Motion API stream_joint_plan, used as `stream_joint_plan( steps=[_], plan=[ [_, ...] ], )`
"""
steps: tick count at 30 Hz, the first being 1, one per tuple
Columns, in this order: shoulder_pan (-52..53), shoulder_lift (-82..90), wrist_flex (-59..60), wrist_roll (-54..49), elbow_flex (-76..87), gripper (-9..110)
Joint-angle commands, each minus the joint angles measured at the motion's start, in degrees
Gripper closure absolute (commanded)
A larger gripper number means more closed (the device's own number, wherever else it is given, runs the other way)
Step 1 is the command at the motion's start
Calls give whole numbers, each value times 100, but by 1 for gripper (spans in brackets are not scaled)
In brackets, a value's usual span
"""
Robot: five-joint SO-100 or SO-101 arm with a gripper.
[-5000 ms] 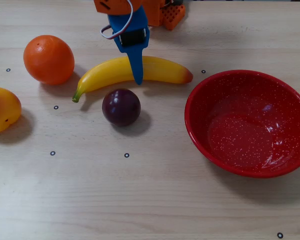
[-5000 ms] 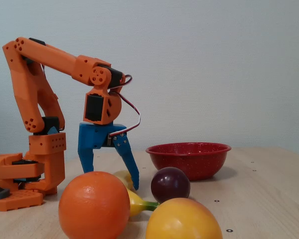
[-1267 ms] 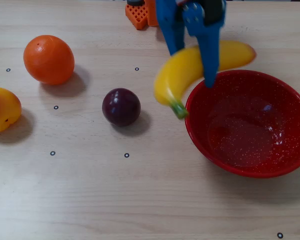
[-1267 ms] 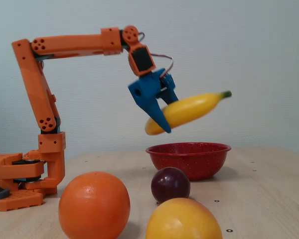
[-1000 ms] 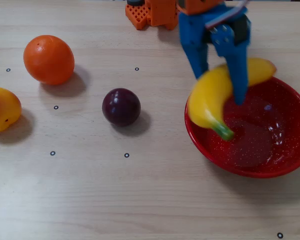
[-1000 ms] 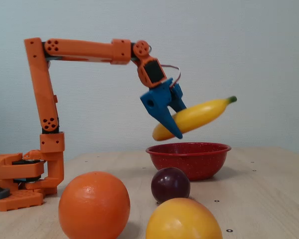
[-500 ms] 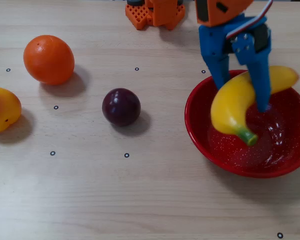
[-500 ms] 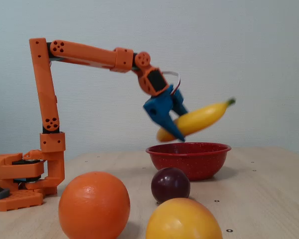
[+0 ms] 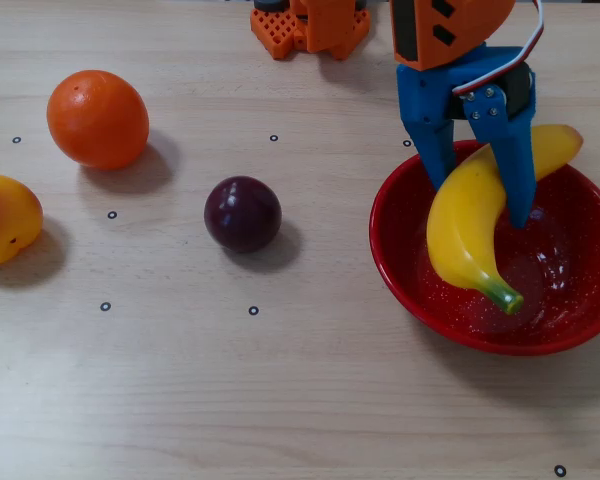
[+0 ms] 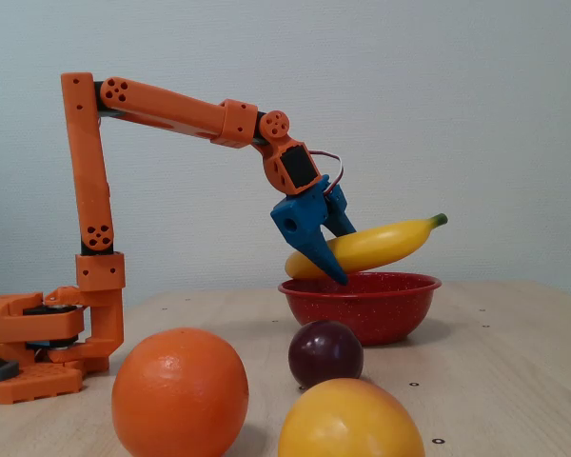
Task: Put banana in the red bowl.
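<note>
The yellow banana (image 9: 462, 240) hangs tilted over the red bowl (image 9: 570, 322) at the right of the overhead view. Its green stem tip points up above the bowl and its other end sticks out past the far rim. My blue gripper (image 9: 480, 203) has a finger on each side of the banana and is shut on it. In the fixed view the banana (image 10: 390, 240) is held just above the bowl (image 10: 362, 307), stem end raised to the right, with the gripper (image 10: 335, 271) at its lower left end.
An orange (image 9: 98, 118) lies at the far left, a yellow-orange fruit (image 9: 5, 218) at the left edge, and a dark plum (image 9: 242, 213) in the middle of the table. The arm's orange base (image 9: 310, 25) stands at the top edge.
</note>
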Motion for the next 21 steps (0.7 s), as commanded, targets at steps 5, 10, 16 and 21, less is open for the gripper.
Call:
stream_joint_plan(
  steps=[5,10,16,21],
  plan=[
    [-62,237,-193,-132,-299,70],
    [-44,264,-176,-132,-527,70],
    [44,316,-149,-105,-949,73],
    [105,360,44,-97,-1345,84]
  ],
)
